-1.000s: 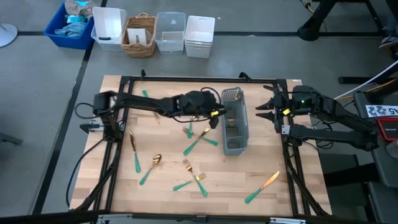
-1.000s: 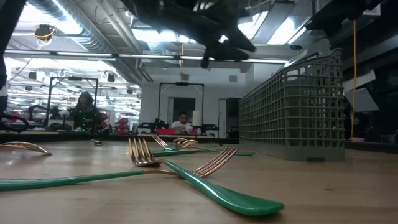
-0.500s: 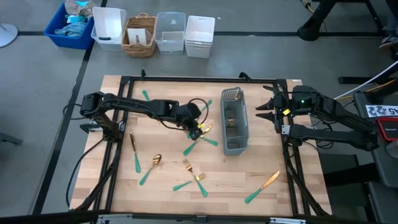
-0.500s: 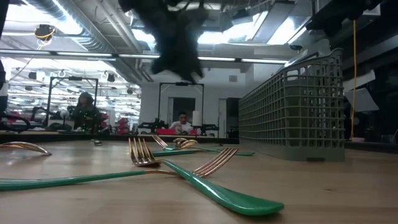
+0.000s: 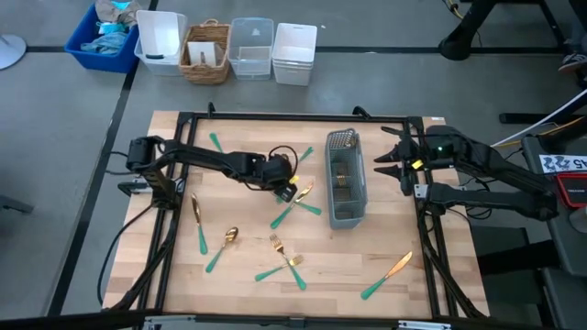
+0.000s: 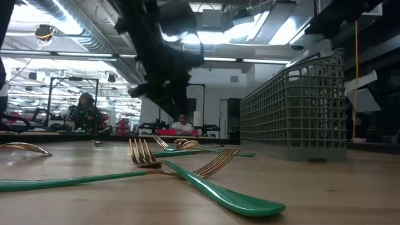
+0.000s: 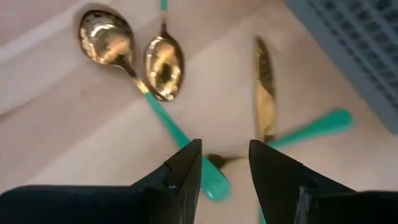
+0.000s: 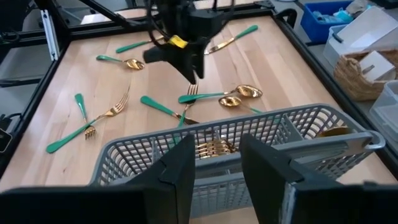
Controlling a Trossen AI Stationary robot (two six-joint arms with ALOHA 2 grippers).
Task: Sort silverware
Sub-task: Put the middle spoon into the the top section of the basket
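Note:
Gold-headed, teal-handled silverware lies scattered flat on the wooden table. A cluster (image 5: 295,203) lies just left of the grey mesh caddy (image 5: 346,191), which holds a few gold pieces (image 8: 214,148). My left gripper (image 5: 288,192) hangs open low over that cluster, touching nothing. Its wrist view shows two spoons (image 7: 163,62), a knife (image 7: 264,93) and a teal handle (image 7: 186,146) just beyond the open fingers (image 7: 225,149). In the low view the left gripper (image 6: 165,103) hovers above the far forks. My right gripper (image 5: 391,167) waits open, right of the caddy (image 8: 249,146).
More pieces lie toward the near edge: a spoon (image 5: 228,237), two crossed forks (image 5: 286,262) and two knives (image 5: 390,272). One teal piece (image 5: 215,140) lies near the far left. Bins and a basket (image 5: 206,50) stand beyond the table.
My left gripper has drawn back from beside the caddy toward the table's left and near side. It has come down over the cluster of silverware. The right arm has kept still.

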